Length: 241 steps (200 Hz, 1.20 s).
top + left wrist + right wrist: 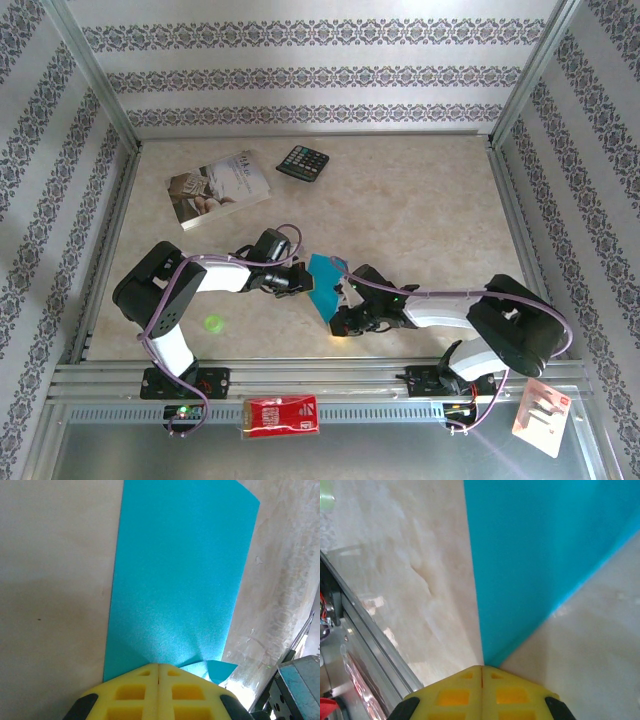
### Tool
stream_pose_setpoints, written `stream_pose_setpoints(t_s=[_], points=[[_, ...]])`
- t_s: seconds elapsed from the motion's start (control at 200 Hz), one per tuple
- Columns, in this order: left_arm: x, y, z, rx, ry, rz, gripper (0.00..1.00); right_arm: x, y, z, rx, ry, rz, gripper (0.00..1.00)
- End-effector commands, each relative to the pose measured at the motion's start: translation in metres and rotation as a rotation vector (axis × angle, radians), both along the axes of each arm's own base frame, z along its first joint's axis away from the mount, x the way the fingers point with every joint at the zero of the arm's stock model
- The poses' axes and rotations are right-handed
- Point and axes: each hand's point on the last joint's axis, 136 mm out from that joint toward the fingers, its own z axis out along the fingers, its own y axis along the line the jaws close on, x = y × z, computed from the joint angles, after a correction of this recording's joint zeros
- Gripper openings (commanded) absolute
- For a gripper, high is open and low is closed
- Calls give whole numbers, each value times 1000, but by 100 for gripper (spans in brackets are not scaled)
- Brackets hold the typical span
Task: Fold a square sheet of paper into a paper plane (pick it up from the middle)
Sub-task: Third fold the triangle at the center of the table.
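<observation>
The square sheet of paper [324,284], turquoise-blue, lies folded between the two arms near the table's front middle. My left gripper [300,280] is shut on its left edge. In the left wrist view the yellow fingers [145,690] meet on the paper [180,575], which runs up and away as a long strip, with a small folded flap [216,669] beside the tips. My right gripper [346,306] is shut on the sheet's lower right corner. In the right wrist view the paper [535,555] narrows to a point at the closed fingertips [500,692].
A pale printed book [218,187] and a black calculator [303,162] lie at the back left. A red packet [282,415] sits on the front rail and a white tag [540,417] at the right. A green spot [212,323] marks the table. The metal rail [370,645] runs close by.
</observation>
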Motion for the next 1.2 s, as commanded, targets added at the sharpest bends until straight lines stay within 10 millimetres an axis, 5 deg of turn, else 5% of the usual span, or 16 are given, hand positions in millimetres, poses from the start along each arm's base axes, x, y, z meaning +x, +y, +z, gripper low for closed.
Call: stream_pose_setpoints(t_s=[0.0, 0.19, 0.375, 0.61, 0.959, 1.199], points=[[-17, 38, -38, 188, 86, 70, 0, -8, -19, 2, -49, 82, -21, 0], [-13, 9, 7, 16, 38, 83, 11, 41, 4, 48, 94, -31, -87, 0], [-8, 20, 34, 43, -43, 107, 27, 68, 18, 57, 122, -72, -105, 0], [-4, 43, 40, 59, -70, 140, 38, 92, 9, 26, 40, -56, -151, 0], [-12, 24, 18, 47, 16, -16, 44, 92, -9, -10, -45, -14, -167, 0], [-11, 16, 14, 6, 49, -19, 44, 87, -12, -18, -56, -3, -169, 0]])
